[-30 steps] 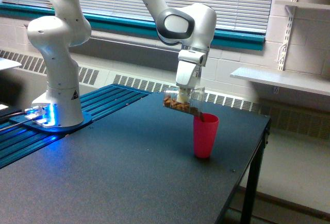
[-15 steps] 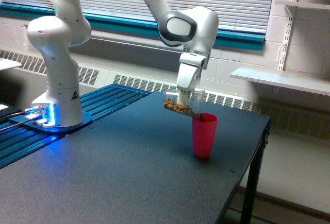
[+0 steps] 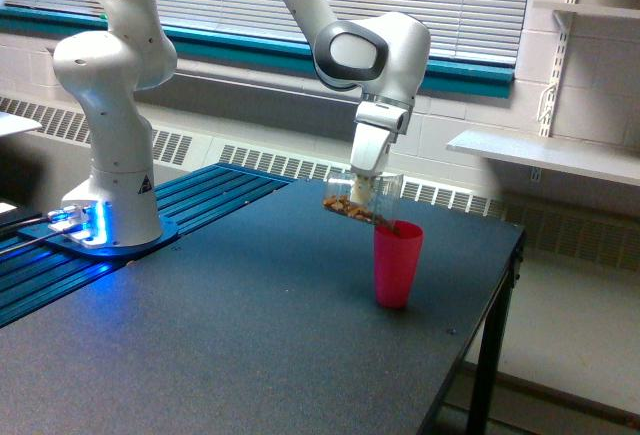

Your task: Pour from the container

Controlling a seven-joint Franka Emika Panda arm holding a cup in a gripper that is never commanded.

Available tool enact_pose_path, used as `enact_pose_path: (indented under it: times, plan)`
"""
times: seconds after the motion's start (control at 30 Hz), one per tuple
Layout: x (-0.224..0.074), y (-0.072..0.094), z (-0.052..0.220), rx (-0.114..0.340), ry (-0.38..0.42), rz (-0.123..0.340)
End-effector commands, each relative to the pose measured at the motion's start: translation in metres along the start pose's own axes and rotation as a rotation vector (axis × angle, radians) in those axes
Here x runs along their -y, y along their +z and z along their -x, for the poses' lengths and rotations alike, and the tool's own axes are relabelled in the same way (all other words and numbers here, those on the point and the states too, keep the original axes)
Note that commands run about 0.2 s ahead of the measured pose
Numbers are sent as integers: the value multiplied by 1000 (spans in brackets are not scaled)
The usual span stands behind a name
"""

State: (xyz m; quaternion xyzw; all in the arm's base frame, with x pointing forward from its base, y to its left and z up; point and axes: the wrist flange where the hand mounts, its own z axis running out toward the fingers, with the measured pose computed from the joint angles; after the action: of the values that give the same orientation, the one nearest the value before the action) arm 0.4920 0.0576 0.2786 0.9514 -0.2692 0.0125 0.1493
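We judge pouring midway: jaws clamped on the clear cup (image 3: 362, 198), tipped toward four o'clock, brown bits reaching the pink cup (image 3: 397, 264); some remain inside.

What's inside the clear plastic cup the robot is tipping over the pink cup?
Brown granular bits lie along the lower wall of the small clear plastic cup, reaching its mouth above the pink plastic cup. The pink cup's opaque wall hides whatever is inside it.
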Motion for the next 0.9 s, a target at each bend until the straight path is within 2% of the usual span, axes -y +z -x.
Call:
enact_pose_path:
  times: [0.03,0.9]
  plan:
    - [4,-2,0,6,-14,6]
    - [8,-5,0,30,-22,22]
